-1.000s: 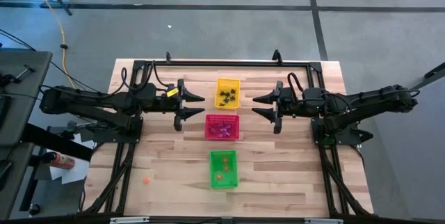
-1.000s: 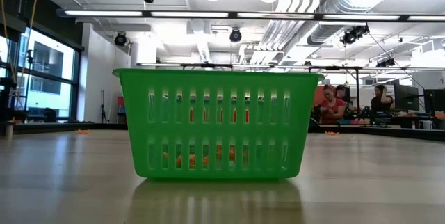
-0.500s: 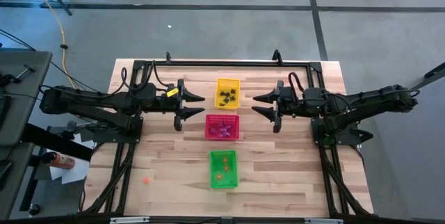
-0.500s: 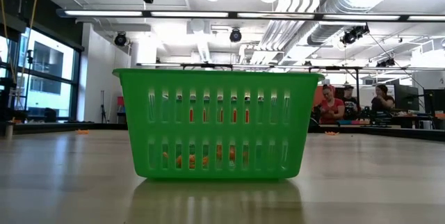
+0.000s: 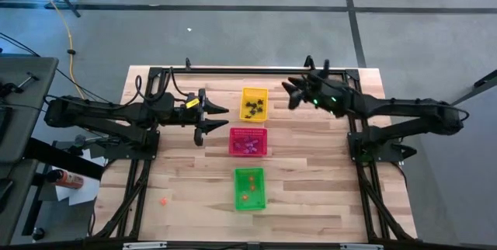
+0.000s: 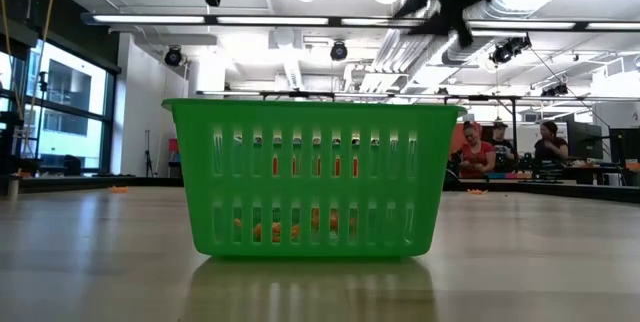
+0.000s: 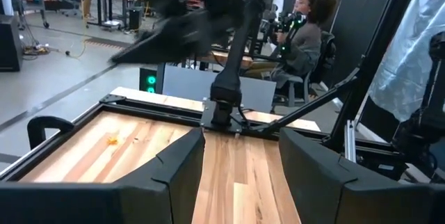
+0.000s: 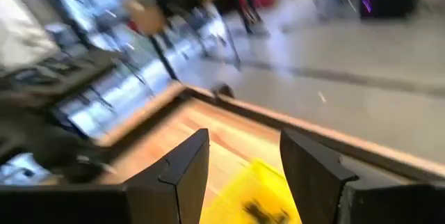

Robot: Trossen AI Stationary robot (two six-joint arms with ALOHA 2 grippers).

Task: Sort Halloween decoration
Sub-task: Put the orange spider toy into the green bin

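Fingers of the right gripper (image 5: 292, 95) stand apart and empty, just beside the yellow basket (image 5: 254, 103). One orange trinket (image 5: 164, 200) lies loose on the desk (image 5: 311, 196), nearer the left gripper (image 5: 211, 120), whose fingers are also apart.

Three baskets in a line down the table's middle: yellow basket (image 5: 254, 103), red basket (image 5: 248, 141), green basket (image 5: 249, 189), narrow gaps between. Bare wood wide on both sides. Left gripper (image 5: 210, 118) hangs beside the yellow-red gap, fingers apart, nothing in them. Right gripper (image 5: 293, 94) sits near the yellow basket's far corner, fingers apart, empty. One stray orange trinket (image 5: 163, 201) near the front left.
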